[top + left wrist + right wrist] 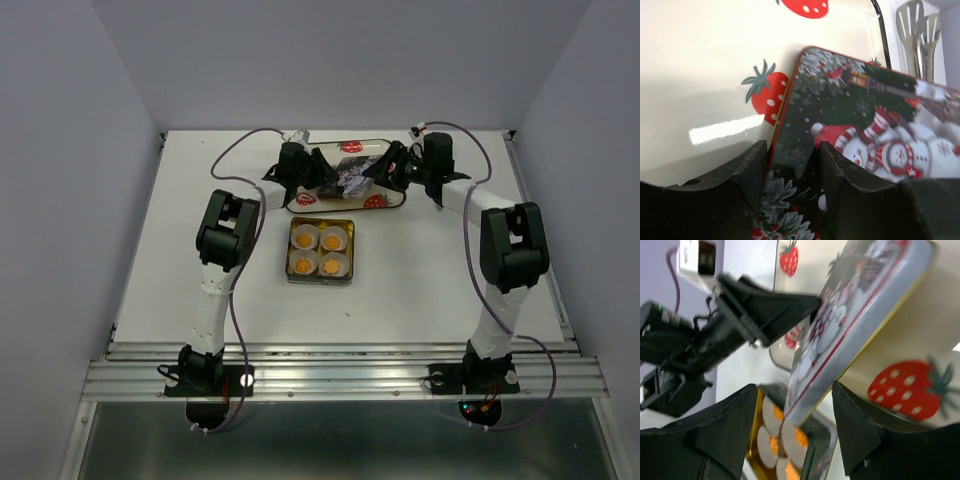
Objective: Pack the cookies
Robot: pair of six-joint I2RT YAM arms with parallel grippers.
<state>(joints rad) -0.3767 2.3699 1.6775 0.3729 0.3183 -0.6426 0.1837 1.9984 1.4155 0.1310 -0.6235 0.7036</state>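
Note:
Several orange cookies sit in white paper cups inside an open gold tin at the table's middle. They also show in the right wrist view, below the lid. A snowman-printed tin lid is tilted above a strawberry-printed tray. My left gripper is closing on the lid's left edge, with its fingers astride the rim. My right gripper is open, and the lid's near corner hangs between its jaws without touching them.
The tray lies at the back of the white table, just behind the tin. Grey walls stand close on both sides. Both arms reach in over the tray from left and right.

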